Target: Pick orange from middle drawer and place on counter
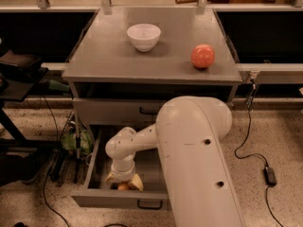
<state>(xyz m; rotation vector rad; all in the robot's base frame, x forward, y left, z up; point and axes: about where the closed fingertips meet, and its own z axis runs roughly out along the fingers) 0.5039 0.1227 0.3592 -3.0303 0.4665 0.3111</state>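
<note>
The middle drawer (106,200) is pulled out at the bottom of the grey cabinet, its black handle at the front centre. My gripper (124,181) is down inside it near the front left, pointing downward. The small orange (123,187) shows just under the gripper tip, on the drawer floor by the front wall, mostly hidden by the gripper. The counter (109,56) is the flat grey cabinet top above. My big white arm covers the right half of the drawer.
A white bowl (143,36) and a larger reddish fruit (202,56) stand on the counter. A closed drawer front (109,111) sits above the open one. Dark furniture and cables lie to the left, and a black cable (255,155) to the right.
</note>
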